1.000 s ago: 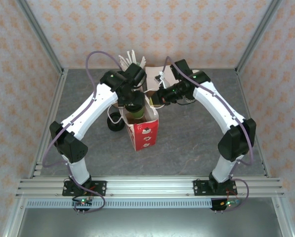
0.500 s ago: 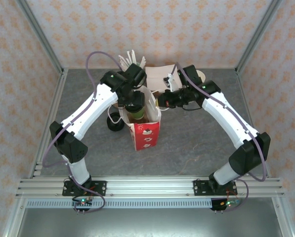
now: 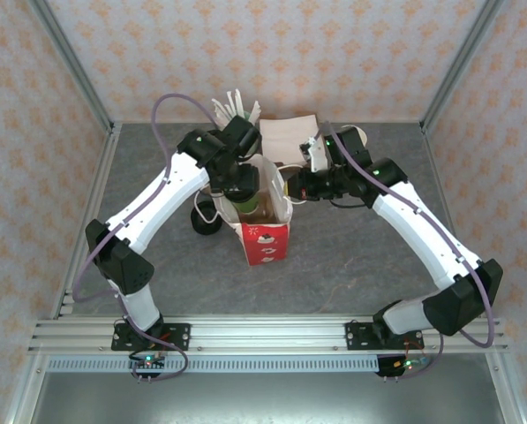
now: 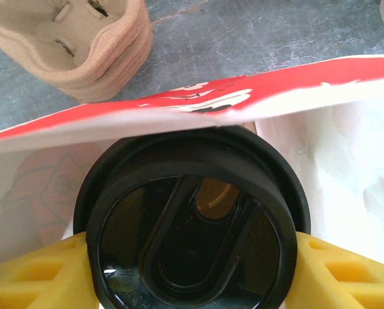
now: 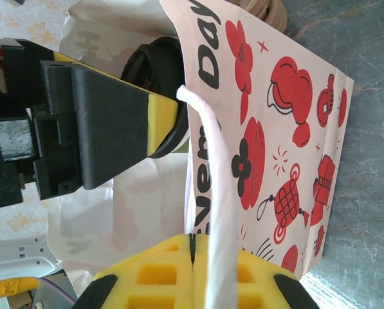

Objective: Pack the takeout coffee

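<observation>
The takeout coffee (image 4: pixel 192 219), a dark-green cup with a black lid, hangs in the mouth of the red-and-white bag (image 3: pixel 265 243). My left gripper (image 3: pixel 239 187) is shut on it from above, one yellow finger (image 4: pixel 31 277) on each side of the lid. The cup's green wall (image 3: pixel 243 207) shows inside the bag. My right gripper (image 3: pixel 289 187) is shut on the bag's right rim, with its yellow pads (image 5: pixel 172 270) pressed together on the paper wall (image 5: pixel 282 129). The bag's white handle cord (image 5: pixel 217 212) runs over those pads. The lid (image 5: pixel 154 61) sits just behind that wall.
A stack of cardboard cup carriers (image 4: pixel 76 45) lies beside the bag. A black round thing (image 3: pixel 206 221) sits on the table left of the bag. A cup of white sticks (image 3: pixel 234 110) and brown paper (image 3: pixel 289 132) stand at the back.
The right arm has swung outward and its gripper has moved slightly nearer, keeping hold of the bag's rim. The bag has shifted a little to the right. The left gripper has barely moved.
</observation>
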Controlling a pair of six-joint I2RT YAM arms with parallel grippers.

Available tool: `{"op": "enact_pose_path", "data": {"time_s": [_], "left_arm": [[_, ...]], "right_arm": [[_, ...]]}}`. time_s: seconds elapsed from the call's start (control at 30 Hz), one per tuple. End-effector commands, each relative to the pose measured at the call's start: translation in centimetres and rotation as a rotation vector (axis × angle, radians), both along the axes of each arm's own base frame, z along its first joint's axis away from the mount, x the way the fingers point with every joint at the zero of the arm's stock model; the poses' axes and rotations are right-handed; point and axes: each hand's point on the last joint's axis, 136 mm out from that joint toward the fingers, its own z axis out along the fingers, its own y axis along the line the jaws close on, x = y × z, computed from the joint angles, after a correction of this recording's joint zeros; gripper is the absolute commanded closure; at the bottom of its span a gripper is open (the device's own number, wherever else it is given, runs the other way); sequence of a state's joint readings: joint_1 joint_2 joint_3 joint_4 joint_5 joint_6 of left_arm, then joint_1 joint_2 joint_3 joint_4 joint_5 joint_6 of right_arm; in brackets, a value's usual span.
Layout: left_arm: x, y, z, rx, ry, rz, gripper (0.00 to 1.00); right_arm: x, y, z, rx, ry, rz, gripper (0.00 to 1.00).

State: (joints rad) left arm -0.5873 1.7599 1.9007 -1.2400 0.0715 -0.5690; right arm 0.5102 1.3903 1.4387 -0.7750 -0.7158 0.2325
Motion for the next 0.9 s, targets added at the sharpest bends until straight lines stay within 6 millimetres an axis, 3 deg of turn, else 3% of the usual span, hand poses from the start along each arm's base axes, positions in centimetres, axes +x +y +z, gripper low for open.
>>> {"op": "enact_pose_path", "data": {"time_s": [0.0, 0.53, 0.87], "left_arm": [[-0.1, -0.2, 1.4, -0.024, -0.047, -0.004, 0.44], [-0.1, -0.7, 1.7, -0.026, -0.08, -0.029, 0.44], [-0.8, -0.8, 2.4, -0.034, -0.086, -0.081, 0.44]], "right_arm": [[0.3, -0.1, 1.1, 0.009, -0.053, -0.021, 1.0], [-1.7, 0.2, 0.9, 0.008, -0.13, 0.1, 1.0], [-1.3, -0.1, 0.6, -0.031, -0.191, 0.115, 1.0]]}}
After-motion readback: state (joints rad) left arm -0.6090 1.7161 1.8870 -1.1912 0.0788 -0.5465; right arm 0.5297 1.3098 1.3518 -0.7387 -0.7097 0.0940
